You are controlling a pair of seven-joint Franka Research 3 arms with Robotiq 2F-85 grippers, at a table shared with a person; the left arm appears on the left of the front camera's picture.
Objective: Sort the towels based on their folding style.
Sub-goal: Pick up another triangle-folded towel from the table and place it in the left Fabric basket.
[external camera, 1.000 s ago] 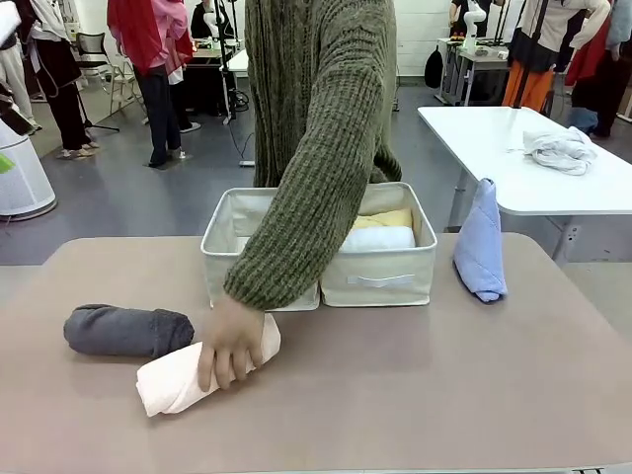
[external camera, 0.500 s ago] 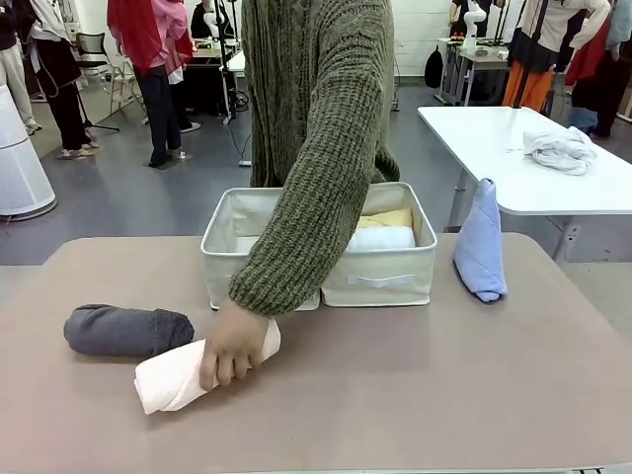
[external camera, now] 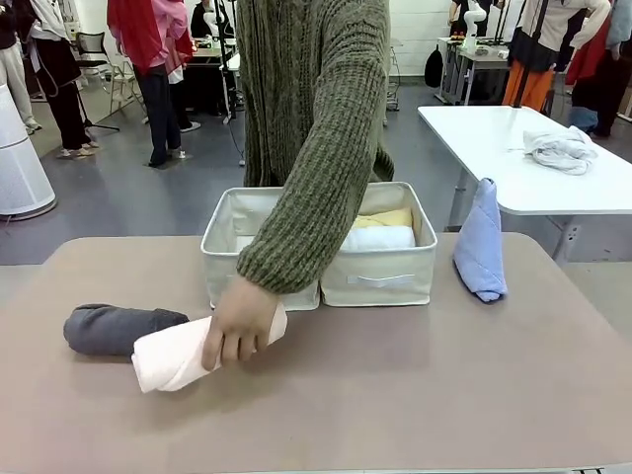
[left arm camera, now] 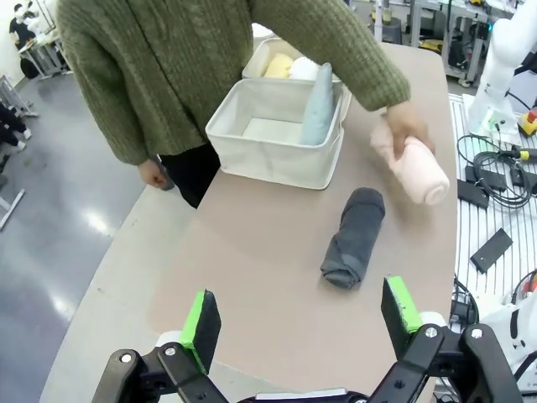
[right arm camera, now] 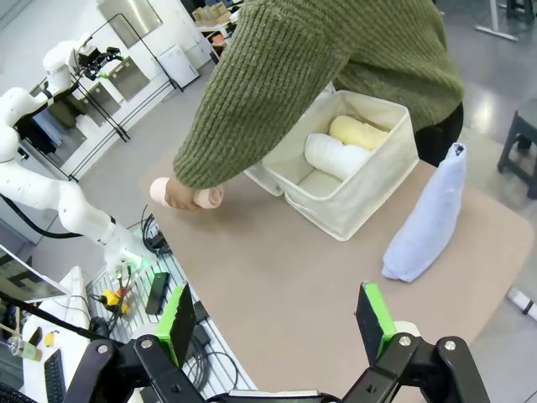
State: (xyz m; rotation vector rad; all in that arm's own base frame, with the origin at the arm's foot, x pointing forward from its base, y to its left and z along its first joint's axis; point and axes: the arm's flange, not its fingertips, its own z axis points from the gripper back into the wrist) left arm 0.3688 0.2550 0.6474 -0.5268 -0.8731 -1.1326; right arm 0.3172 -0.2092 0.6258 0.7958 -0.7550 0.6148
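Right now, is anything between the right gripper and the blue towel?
No, nothing visible is in the way. Only the table lies between the open right gripper and the blue towel, which stands beside the bin.

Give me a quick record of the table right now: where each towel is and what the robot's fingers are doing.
pink roll: gripped by the person's hand
dark grey roll: on the table beside it
right bin: white roll, yellow roll
left bin: teal triangle
blue triangle: upright, right of the bins
left fingers: open, empty
right fingers: open, empty
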